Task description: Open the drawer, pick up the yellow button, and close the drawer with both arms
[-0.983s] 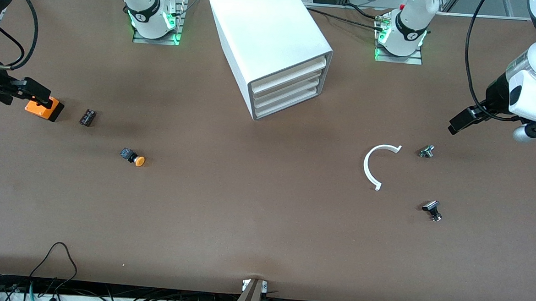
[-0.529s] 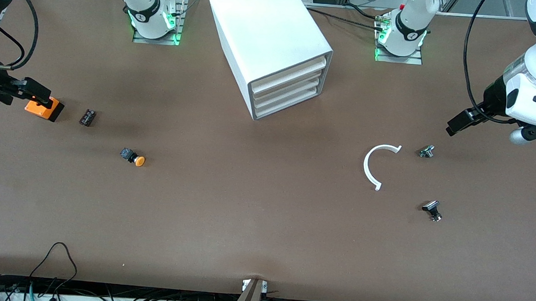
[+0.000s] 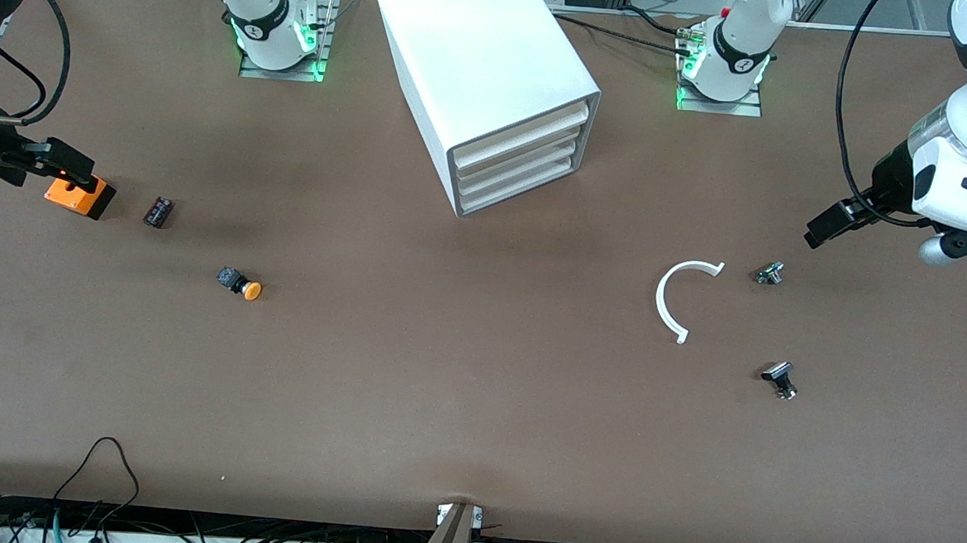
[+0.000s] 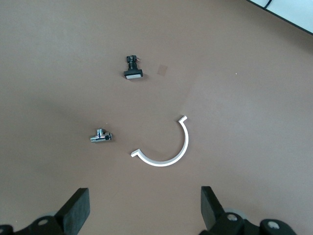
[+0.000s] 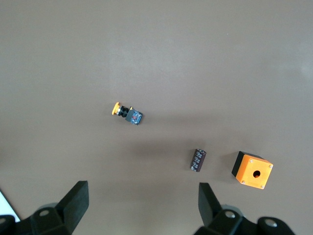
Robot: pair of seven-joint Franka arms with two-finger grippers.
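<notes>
The white cabinet (image 3: 479, 48) stands at the table's middle, near the arms' bases. Its uppermost drawer (image 3: 524, 130) and the two below it are shut. The button (image 3: 244, 285), orange cap on a black body, lies on the table toward the right arm's end, nearer the front camera than the cabinet; it also shows in the right wrist view (image 5: 126, 113). My right gripper (image 3: 63, 163) (image 5: 142, 201) is open and empty, up over the orange box. My left gripper (image 3: 832, 223) (image 4: 144, 210) is open and empty, up over the table at the left arm's end.
An orange box with a hole (image 3: 79, 196) (image 5: 252, 170) and a small black part (image 3: 158, 211) (image 5: 197, 160) lie near the right gripper. A white C-shaped ring (image 3: 669, 302) (image 4: 177, 153) and two black-and-silver parts (image 3: 770, 272) (image 3: 780, 379) lie at the left arm's end.
The left arm has shifted slightly toward the middle of the table. The right gripper has hardly moved. Nothing on the table has moved.
</notes>
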